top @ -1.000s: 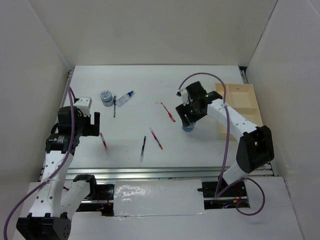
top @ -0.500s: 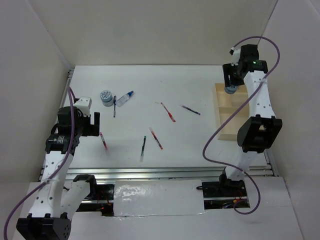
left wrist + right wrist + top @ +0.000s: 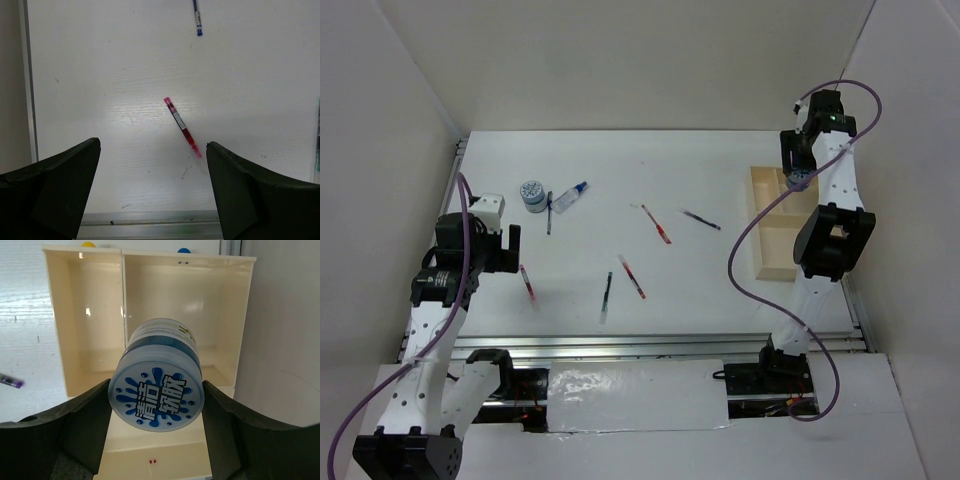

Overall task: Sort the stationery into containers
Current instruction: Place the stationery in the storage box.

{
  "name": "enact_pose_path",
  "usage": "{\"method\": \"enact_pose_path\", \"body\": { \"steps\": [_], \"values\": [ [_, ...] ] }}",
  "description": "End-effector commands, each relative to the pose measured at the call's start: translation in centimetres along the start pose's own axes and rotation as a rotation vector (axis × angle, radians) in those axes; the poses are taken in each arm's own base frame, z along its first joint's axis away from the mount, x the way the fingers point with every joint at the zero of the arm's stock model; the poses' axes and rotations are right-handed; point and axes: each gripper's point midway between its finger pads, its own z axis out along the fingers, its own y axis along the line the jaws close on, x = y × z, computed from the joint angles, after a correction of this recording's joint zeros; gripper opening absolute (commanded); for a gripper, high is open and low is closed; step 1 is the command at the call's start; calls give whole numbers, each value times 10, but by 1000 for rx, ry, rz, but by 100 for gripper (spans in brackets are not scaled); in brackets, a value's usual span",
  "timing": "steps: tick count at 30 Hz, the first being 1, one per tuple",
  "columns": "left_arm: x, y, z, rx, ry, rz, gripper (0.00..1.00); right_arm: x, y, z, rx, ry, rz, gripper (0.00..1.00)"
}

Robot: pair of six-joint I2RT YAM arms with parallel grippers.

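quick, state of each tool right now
left tool: open, empty, above a red pen
right tool: closed on the blue-and-white tub, over the tray

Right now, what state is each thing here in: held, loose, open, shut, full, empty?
Right end effector, shut on the round tub.
The round tub, held above the tray.
The tray, compartments that show are empty.
Left end effector, open, holding nothing.
Red pen, lying loose beneath it.
Other pens, lying scattered on the table.
Second tub, standing upright on the table.
Bottle, lying on its side, cap on.
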Motion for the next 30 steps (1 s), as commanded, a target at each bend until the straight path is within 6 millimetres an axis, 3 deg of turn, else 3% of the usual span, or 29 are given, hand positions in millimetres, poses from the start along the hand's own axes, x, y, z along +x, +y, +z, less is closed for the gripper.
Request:
{"method": "enact_pose_path", "body": {
  "steps": [1, 6, 19, 30],
  "values": [
    [-7, -1, 2, 10, -28, 5, 99, -25, -19, -5, 53, -90, 31, 32],
    [-8, 0, 2, 8, -39, 8, 99, -20, -22, 17, 78, -69, 41, 32],
    [-11, -2, -5, 20, -73, 17, 99, -23, -24, 44, 86, -73, 97, 33],
    [-11, -3, -5, 30, -75, 16, 99, -31, -11, 67, 81, -83, 85, 34]
  ]
}}
